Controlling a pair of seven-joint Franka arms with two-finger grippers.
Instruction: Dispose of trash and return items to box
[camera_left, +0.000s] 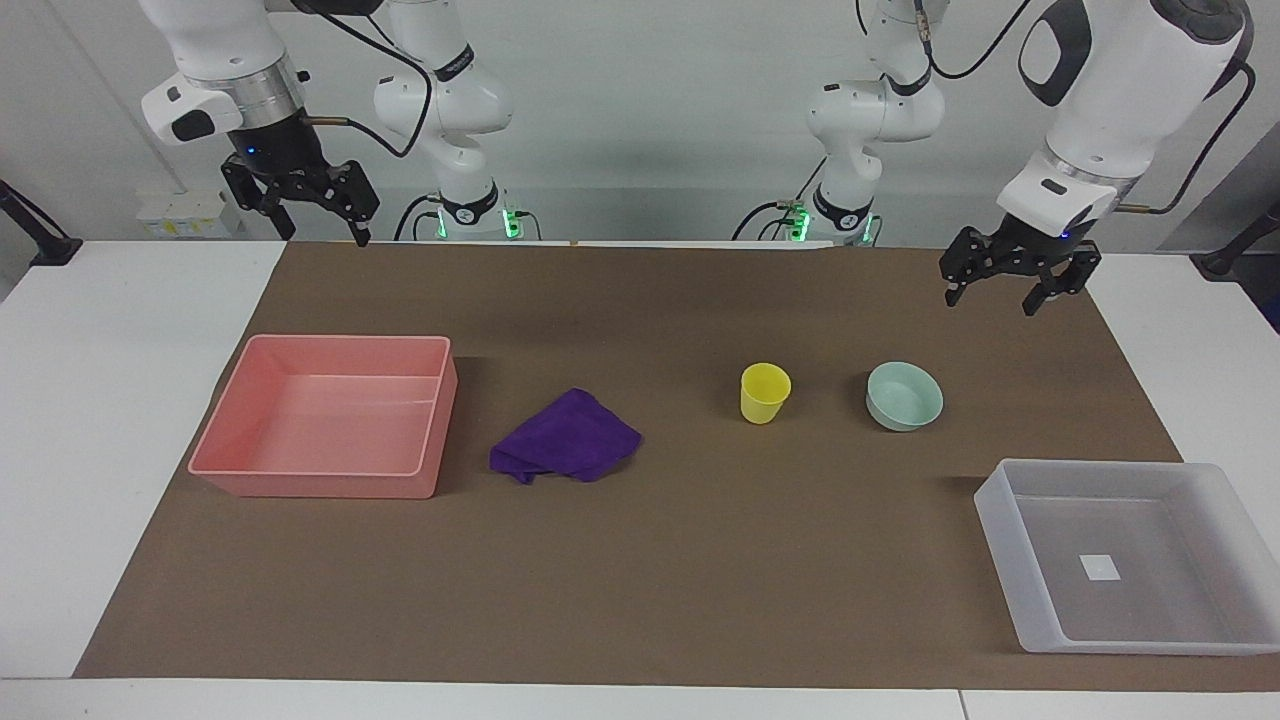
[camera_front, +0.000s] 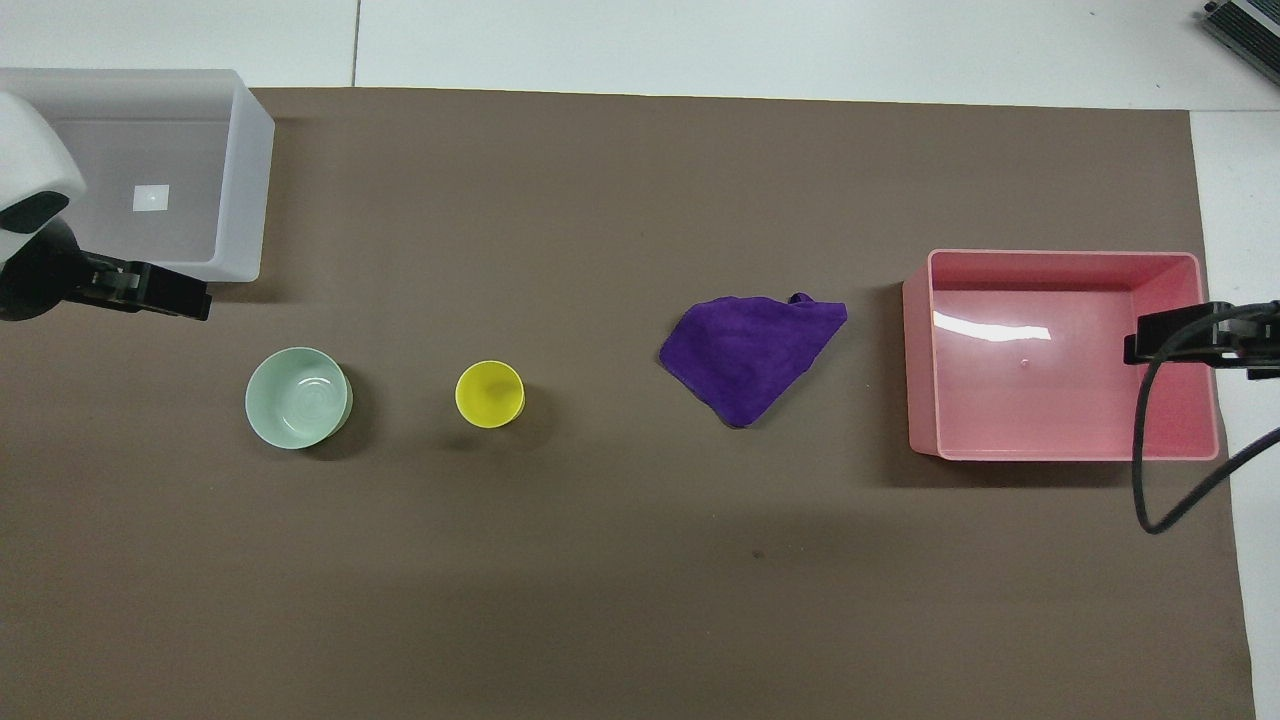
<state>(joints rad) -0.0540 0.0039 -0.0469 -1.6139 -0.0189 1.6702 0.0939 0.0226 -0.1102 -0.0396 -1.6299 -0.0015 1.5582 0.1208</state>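
Beside the pink bin (camera_left: 330, 415) lies the purple cloth (camera_left: 565, 437), soft and light, so we would pinch a raised fold, both left gripper (camera_left: 1020, 285) and right gripper (camera_left: 315, 210) hanging open and empty.

Arm shells: glossy white rounded plastic, with dark grey panels on the left arm's upper link.
Wrist: a silver metal ring above the right black two-finger gripper (camera_left: 320, 205).
Left black two-finger gripper (camera_left: 995, 285): same black build.
Cables: thin black, looping.
Bases: green lights, perhaps status lamps.
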